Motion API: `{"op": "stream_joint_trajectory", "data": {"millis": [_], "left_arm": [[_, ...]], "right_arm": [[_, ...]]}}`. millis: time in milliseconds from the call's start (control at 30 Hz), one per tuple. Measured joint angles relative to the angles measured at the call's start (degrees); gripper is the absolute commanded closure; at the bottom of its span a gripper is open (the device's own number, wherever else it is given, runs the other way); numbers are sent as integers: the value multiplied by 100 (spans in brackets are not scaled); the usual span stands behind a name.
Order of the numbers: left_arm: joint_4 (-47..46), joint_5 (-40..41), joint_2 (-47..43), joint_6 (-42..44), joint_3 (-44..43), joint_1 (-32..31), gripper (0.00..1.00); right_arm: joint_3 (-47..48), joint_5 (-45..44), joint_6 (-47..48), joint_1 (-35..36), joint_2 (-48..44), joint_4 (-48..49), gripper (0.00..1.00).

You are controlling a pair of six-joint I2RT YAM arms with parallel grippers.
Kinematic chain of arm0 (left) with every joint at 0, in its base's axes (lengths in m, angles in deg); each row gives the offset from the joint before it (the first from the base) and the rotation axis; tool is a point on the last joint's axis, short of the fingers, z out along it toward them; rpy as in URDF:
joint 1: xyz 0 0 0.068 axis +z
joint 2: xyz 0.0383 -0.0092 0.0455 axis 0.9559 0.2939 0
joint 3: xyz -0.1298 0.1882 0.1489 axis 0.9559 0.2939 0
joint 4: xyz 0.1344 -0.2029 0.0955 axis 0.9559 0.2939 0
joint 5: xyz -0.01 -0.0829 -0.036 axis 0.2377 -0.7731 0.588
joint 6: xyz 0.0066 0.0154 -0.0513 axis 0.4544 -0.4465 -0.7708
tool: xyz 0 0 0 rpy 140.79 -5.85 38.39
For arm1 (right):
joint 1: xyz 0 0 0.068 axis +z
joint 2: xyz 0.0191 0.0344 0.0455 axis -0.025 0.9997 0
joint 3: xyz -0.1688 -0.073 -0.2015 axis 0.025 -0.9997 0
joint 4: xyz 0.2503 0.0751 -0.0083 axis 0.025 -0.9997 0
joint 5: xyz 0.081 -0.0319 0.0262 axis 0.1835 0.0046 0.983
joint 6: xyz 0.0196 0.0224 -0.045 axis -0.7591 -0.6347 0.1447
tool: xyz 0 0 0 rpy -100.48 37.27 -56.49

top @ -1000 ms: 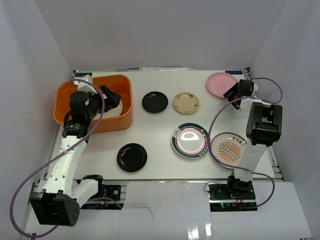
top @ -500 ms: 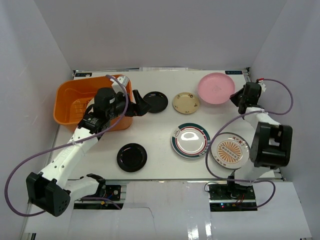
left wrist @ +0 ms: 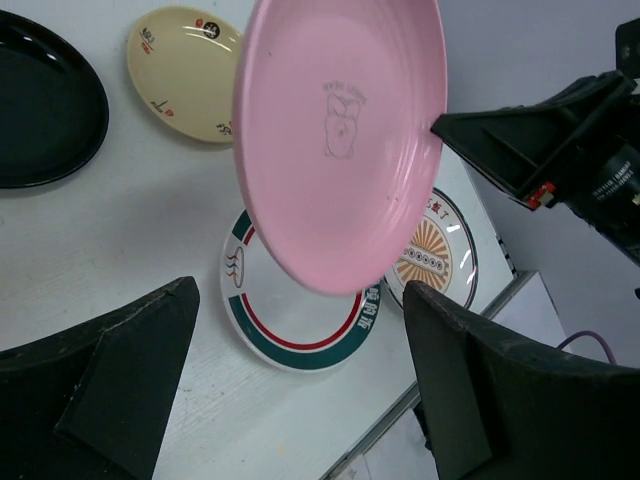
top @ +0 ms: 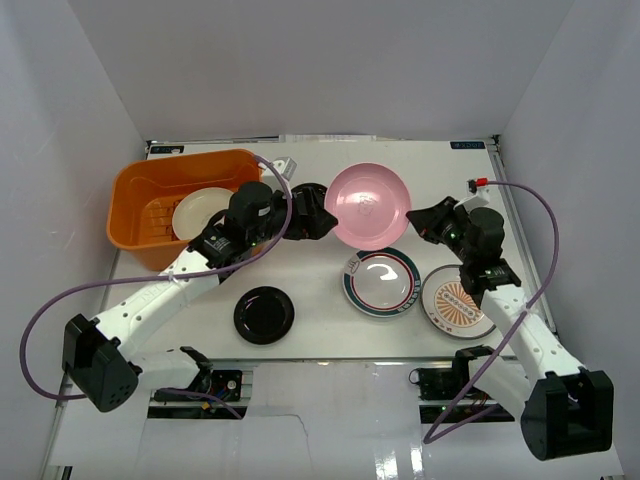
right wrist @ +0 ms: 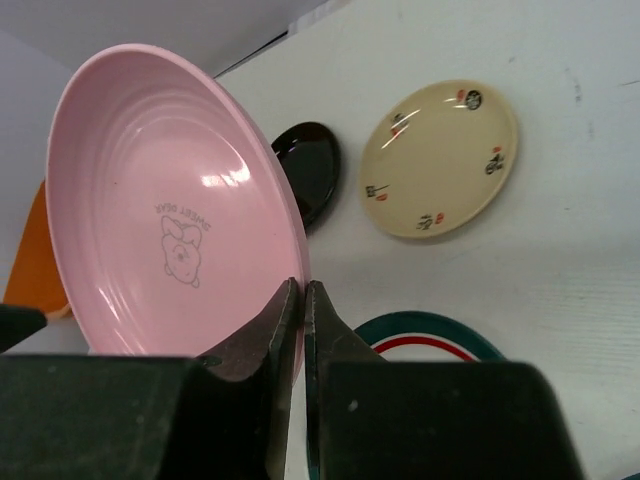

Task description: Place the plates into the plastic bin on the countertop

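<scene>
Right gripper clamped on the rim of the pink plate, fingers nearly together with only the rim between. Plate held roughly flat above the countertop, inner face toward the right wrist cam. Print on that face: small figure plus two words, first looks like "SWEET", second not legible.

Past the right fingers: cream plate with small dark and red marks, unreadable; black plate half hidden behind the pink rim.

Left gripper spread wide, gripping nothing. Pink plate just ahead of its fingertips, contact not visible.

Below and beyond the left fingers: green-red rimmed plate, partly covered by the pink plate, and sunburst plate, partly covered, rim lettering too small to read.

Behind the left fingers: orange plastic bin with one pale plate inside. Second black plate flat on the countertop, nearer the arm bases.
</scene>
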Motion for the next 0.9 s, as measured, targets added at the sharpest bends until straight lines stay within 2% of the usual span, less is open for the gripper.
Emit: {"op": "stream_joint_trajectory", "data": {"millis": [133, 200, 233, 267, 333, 400, 433, 467, 500, 567, 633, 700, 900], "left_arm": [[-173, 125, 2, -85, 133, -35, 20], [-181, 199, 39, -83, 197, -37, 30], [-184, 234, 74, -92, 208, -37, 38], [-188, 293, 129, -70, 219, -37, 57], [-181, 369, 203, -83, 247, -37, 74], [-142, 542, 249, -81, 267, -37, 91], [-144, 643, 256, -85, 269, -35, 93], [-107, 811, 256, -42, 267, -31, 95], [-52, 916, 256, -13, 264, -24, 97], [103, 1095, 254, 70, 208, -17, 100], [330, 1235, 232, 164, 61, 61, 100], [487, 1178, 129, 195, -76, 476, 100], [723, 1220, -570, 79, -197, 2962, 100]], "right_arm": [[-55, 387, -2, 210, -326, -74, 92], [-55, 579, 0, 256, -363, -74, 92], [-55, 662, 0, 271, -361, -79, 92], [-55, 750, 0, 286, -361, -90, 92], [-59, 859, 20, 317, -361, -103, 92], [-59, 922, 70, 339, -345, -153, 84], [-59, 999, 63, 343, -330, -170, 75], [-59, 1084, 66, 354, -319, -179, 50], [-57, 1137, 39, 385, -319, -181, 38], [-55, 1165, 129, 400, -317, -216, 24], [-50, 1196, 212, 400, -319, -299, 23], [-50, 1209, 306, 398, -343, -378, 23], [-50, 1172, 621, 398, -503, -623, 26]]}}
